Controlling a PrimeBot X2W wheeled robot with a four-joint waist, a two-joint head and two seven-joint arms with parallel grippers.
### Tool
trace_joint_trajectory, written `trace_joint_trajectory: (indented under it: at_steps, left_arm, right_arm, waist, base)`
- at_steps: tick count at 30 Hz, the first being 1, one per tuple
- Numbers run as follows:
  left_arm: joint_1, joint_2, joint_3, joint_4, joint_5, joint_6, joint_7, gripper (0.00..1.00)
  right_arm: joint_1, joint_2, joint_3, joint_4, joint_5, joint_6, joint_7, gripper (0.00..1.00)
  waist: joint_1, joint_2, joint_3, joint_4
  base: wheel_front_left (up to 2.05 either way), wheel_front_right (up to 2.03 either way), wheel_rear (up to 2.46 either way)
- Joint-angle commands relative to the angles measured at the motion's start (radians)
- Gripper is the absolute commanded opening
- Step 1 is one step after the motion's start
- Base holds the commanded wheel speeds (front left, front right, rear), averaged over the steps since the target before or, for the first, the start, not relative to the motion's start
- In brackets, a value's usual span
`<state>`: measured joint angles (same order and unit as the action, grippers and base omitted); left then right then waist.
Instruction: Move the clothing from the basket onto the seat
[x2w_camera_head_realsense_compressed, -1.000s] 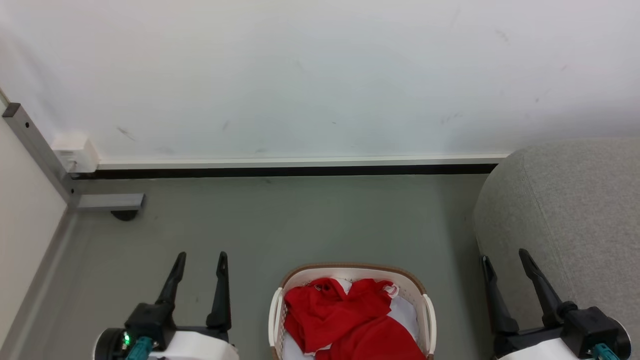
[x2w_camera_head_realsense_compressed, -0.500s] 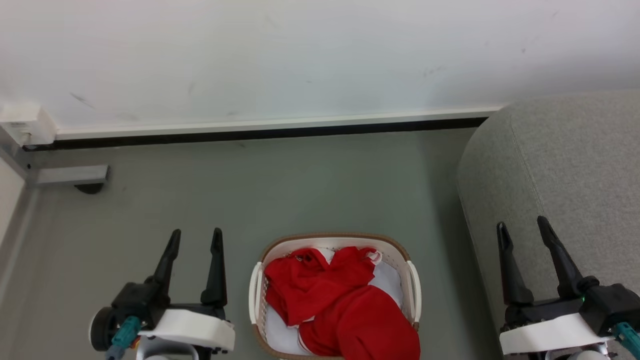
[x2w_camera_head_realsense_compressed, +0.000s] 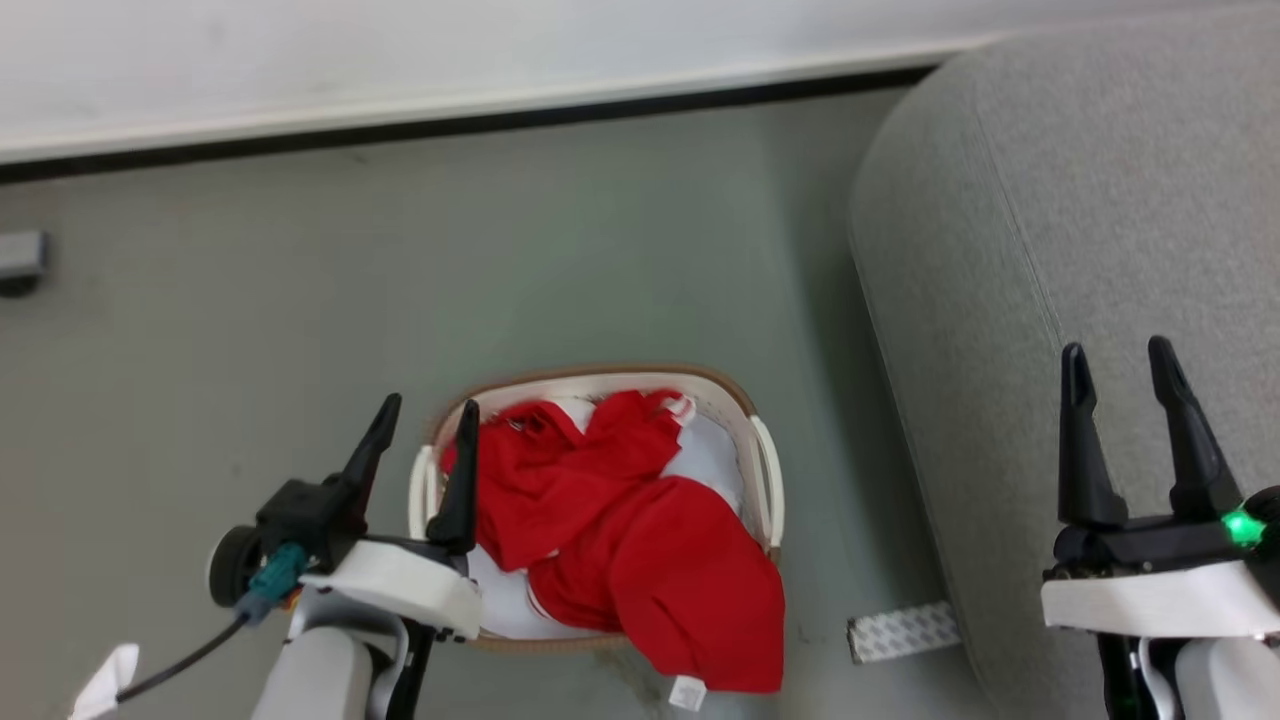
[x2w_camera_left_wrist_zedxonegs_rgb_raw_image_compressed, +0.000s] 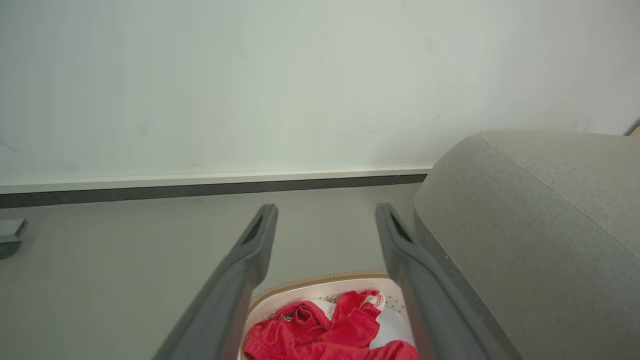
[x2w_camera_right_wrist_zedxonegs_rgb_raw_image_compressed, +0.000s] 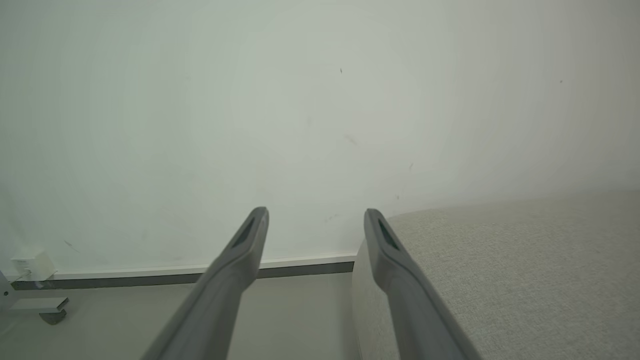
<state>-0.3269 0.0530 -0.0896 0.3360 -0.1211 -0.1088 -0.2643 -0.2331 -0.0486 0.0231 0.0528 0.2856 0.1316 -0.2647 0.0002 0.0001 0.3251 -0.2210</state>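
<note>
Dipping lower than a second ago, the head view sets the left gripper (x2w_camera_head_realsense_compressed: 430, 405), fingers apart, seemingly above the laundry basket's (x2w_camera_head_realsense_compressed: 600, 372) left rim, with the red garment (x2w_camera_head_realsense_compressed: 620, 540) inside, not yet grasped; the left wrist view agrees; the right wrist view has the right gripper (x2w_camera_right_wrist_zedxonegs_rgb_raw_image_compressed: 316, 212) spread, empty, beside the sofa (x2w_camera_right_wrist_zedxonegs_rgb_raw_image_compressed: 500, 260).

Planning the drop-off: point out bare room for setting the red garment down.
The grey sofa top is bare, by the right gripper. Floor between wall and basket is bare too. Crowded: the basket, filled by the garment, left gripper at its rim.
</note>
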Motion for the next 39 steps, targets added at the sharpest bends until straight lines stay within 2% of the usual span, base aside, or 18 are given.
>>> trace_joint_trajectory:
  at_steps: [1, 12, 18, 28, 39]
  left_arm:
    - [-0.031, 0.021, -0.007, 0.031, -0.002, -0.007, 0.0, 1.0]
    - [-0.242, 0.086, -0.122, 0.296, -0.019, -0.022, 0.013, 1.0]
    - [-0.357, 0.12, -0.227, 0.434, -0.055, -0.022, 0.063, 1.0]
    - [-0.511, 0.196, -0.364, 0.656, 0.042, -0.02, 0.19, 1.0]
    - [-0.633, 0.25, -0.496, 0.847, 0.189, 0.063, 0.316, 1.0]
  right_arm:
    - [-0.027, -0.003, -0.005, -0.014, 0.013, -0.002, 0.0, 1.0]
    - [-0.075, -0.003, -0.05, -0.086, 0.056, -0.002, 0.0, 1.0]
    - [-0.1, -0.003, -0.07, -0.127, 0.093, -0.002, 0.0, 1.0]
    - [-0.131, -0.003, -0.05, -0.165, 0.163, -0.002, 0.0, 1.0]
    - [-0.129, -0.003, -0.006, -0.151, 0.235, -0.002, 0.0, 1.0]
  waist:
    - [-0.0002, -0.0001, 0.059, -0.039]
    - [-0.0002, -0.0001, 0.216, -0.094]
    - [-0.0002, -0.0001, 0.306, -0.137]
    - [-0.0002, -0.0001, 0.422, -0.213]
    - [-0.0002, -0.0001, 0.494, -0.275]
  base:
    - [0.0, 0.0, 0.0]
    - [0.0, 0.0, 0.0]
    - [0.0, 0.0, 0.0]
    - [0.0, 0.0, 0.0]
    - [0.0, 0.0, 0.0]
